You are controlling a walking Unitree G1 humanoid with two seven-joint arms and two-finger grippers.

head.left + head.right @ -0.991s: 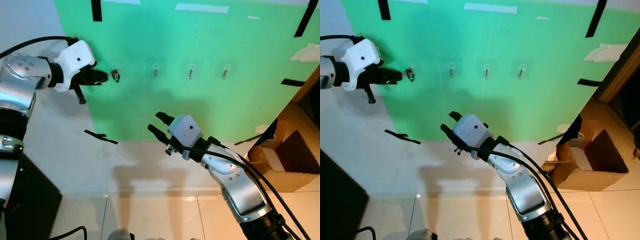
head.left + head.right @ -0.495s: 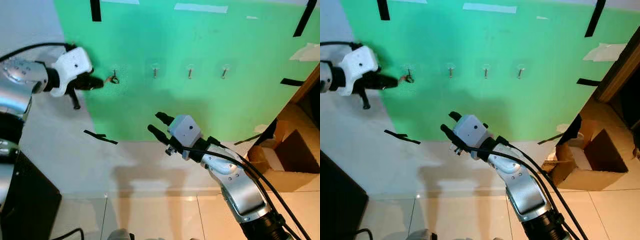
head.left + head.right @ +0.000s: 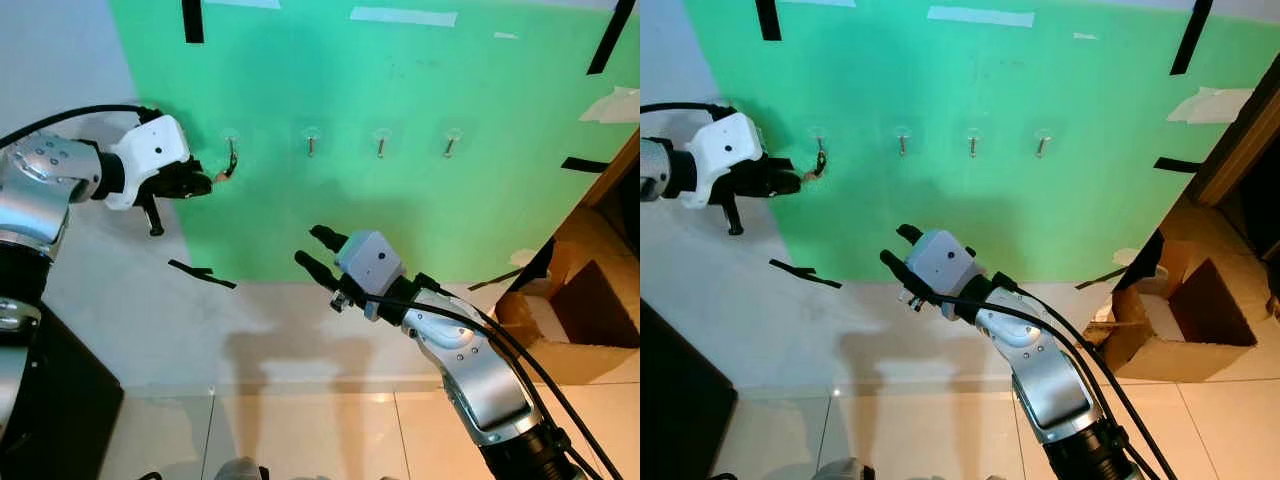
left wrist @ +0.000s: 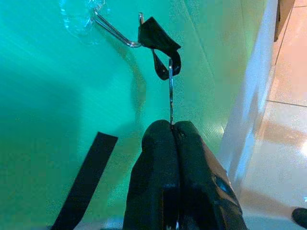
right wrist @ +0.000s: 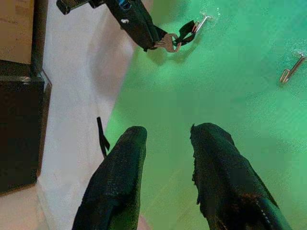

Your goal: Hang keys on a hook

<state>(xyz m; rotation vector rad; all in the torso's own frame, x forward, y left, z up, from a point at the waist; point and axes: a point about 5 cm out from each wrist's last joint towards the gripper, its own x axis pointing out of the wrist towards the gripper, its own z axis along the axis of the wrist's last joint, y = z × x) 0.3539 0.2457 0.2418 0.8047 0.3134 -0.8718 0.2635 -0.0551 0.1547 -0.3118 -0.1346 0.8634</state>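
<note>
- The left tool [image 3: 205,183], two long black fingers on a white wrist block, is reaching toward the leftmost of four small clear-backed metal hooks [image 3: 230,140] stuck in a row across the upper part of the green wall panel [image 3: 400,200].
- In the left wrist view its fingers [image 4: 163,163] are pressing tightly together on the thin edge of a silver metal key [image 4: 170,91], so the tool is closed and gripping the key.
- The key's short black fabric loop [image 4: 158,40] is draping over the bent wire arm of that hook [image 4: 112,31]; the loop appears to be seated on the hook, though how far past the tip it sits is hard to judge.
- The right wrist view is showing the same thing from farther off: the key and loop [image 5: 175,40] are spanning between the left tool's fingertips and the hook.
- The right tool [image 3: 318,250], also black-fingered, is hovering well below the row of hooks, fingers spread apart and holding nothing.
- Judging by this, the hanging step is nearly complete: the loop is on, but the key is not yet let go.
- The next move probably calls for parting the left fingers gently, without tugging the loop off the tip, then drawing straight back from the panel.
- A brown cardboard box [image 3: 575,320] is sitting on the floor near the panel's lower right corner.
</note>
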